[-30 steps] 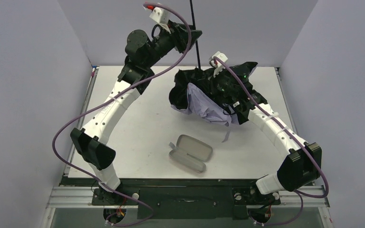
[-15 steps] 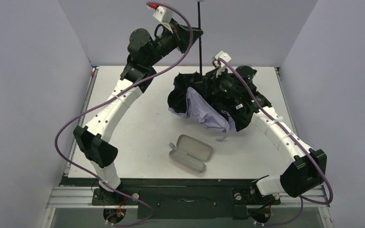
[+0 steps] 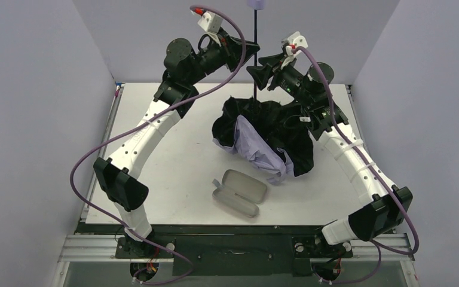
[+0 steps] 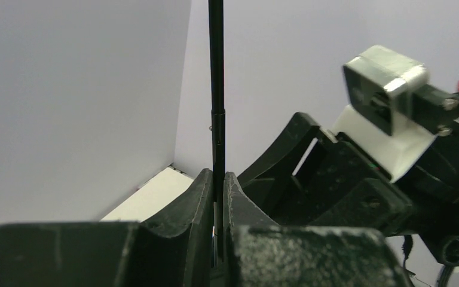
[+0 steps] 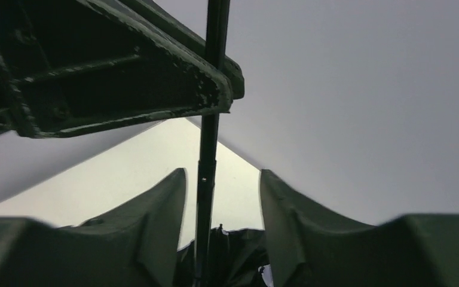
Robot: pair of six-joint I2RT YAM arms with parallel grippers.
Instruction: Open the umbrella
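Note:
The umbrella stands with its thin black shaft (image 3: 255, 66) upright and its small lavender handle (image 3: 257, 3) at the top edge of the top view. Its canopy (image 3: 263, 134) lies crumpled on the table, black lining outward with a lavender fold (image 3: 256, 148). My left gripper (image 3: 253, 46) is shut on the shaft (image 4: 216, 89), high above the table. My right gripper (image 3: 257, 73) is open just below it, and the shaft (image 5: 206, 167) runs between its fingers, close to the left finger (image 5: 155, 221), not clamped. The canopy (image 5: 233, 257) shows below.
An oval pinkish-grey hard case (image 3: 239, 192) lies open on the white table (image 3: 173, 143) in front of the canopy. Grey walls close in the back and sides. The right arm's wrist camera (image 4: 388, 95) is close beside the left gripper.
My right gripper has lifted off the canopy and come up around the shaft under the left gripper. The left gripper has closed on the shaft, and the handle now shows at the top.

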